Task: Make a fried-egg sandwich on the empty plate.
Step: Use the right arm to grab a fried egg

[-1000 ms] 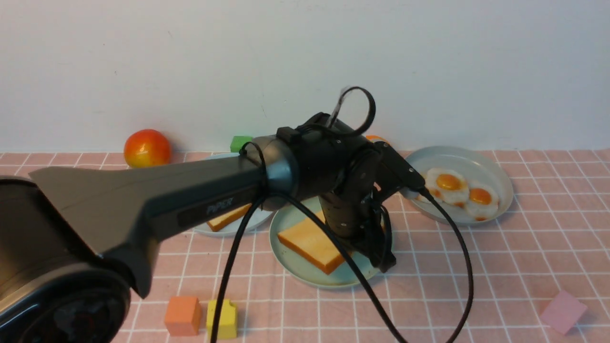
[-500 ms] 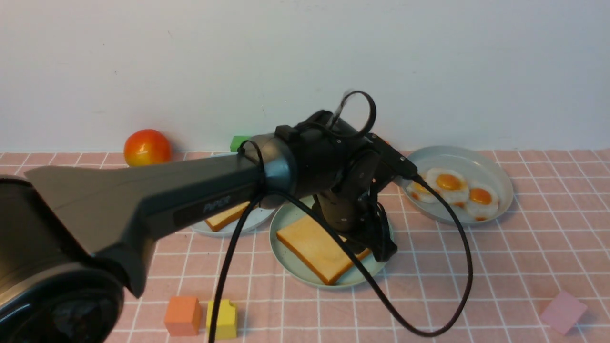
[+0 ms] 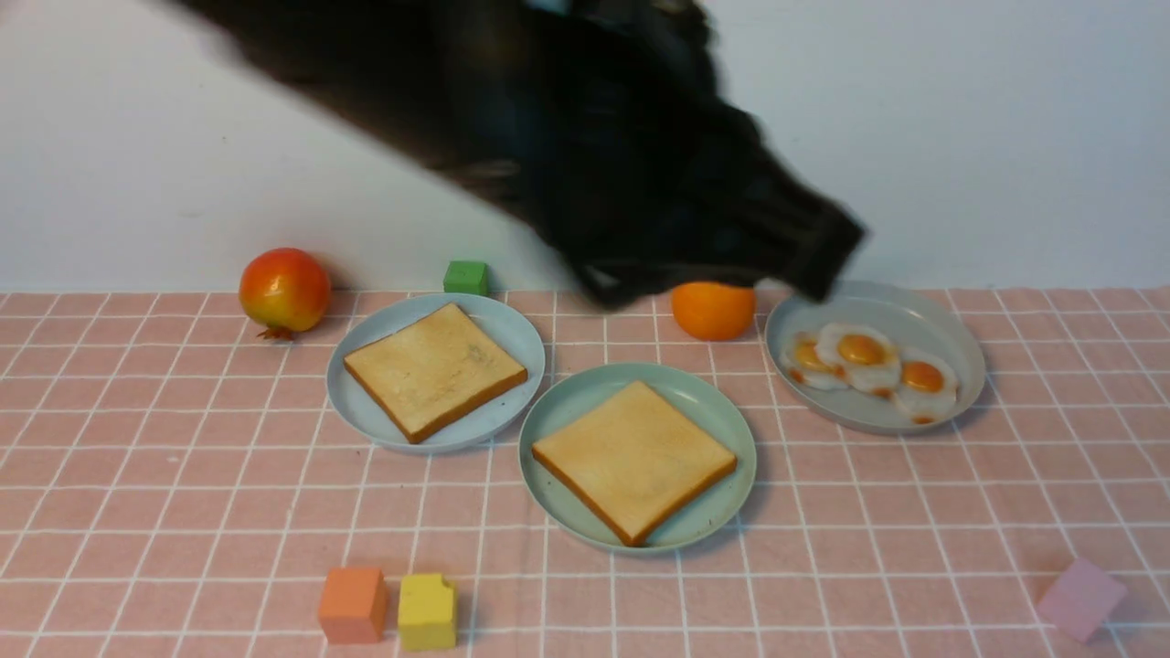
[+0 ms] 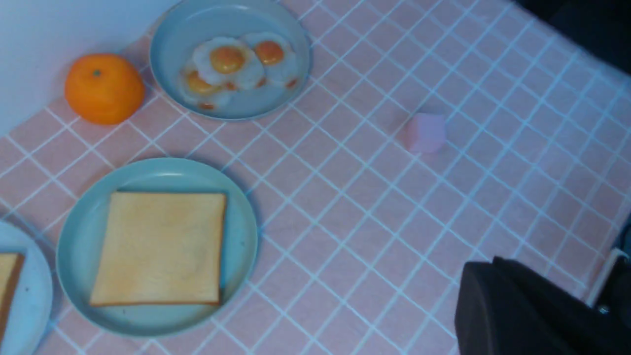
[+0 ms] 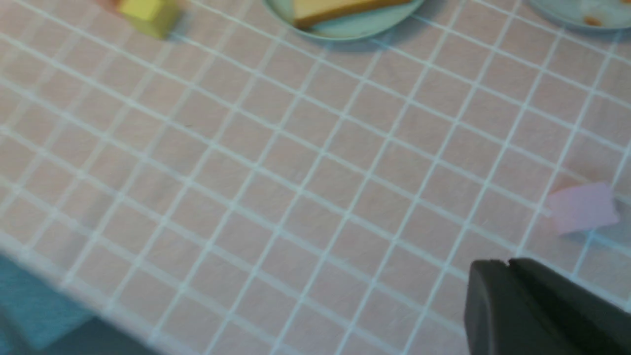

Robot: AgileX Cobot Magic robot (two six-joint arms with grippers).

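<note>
Base toast [image 3: 634, 461] on green plate [image 3: 731, 512]; egg [image 3: 859, 358] next: your right jaws [image 5: 510, 266], clenched like left jaws [image 4: 495, 266], must open.

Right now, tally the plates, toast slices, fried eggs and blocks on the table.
Plates: 3
Toast slices: 2
Fried eggs: 3
Blocks: 4
Total: 12
</note>
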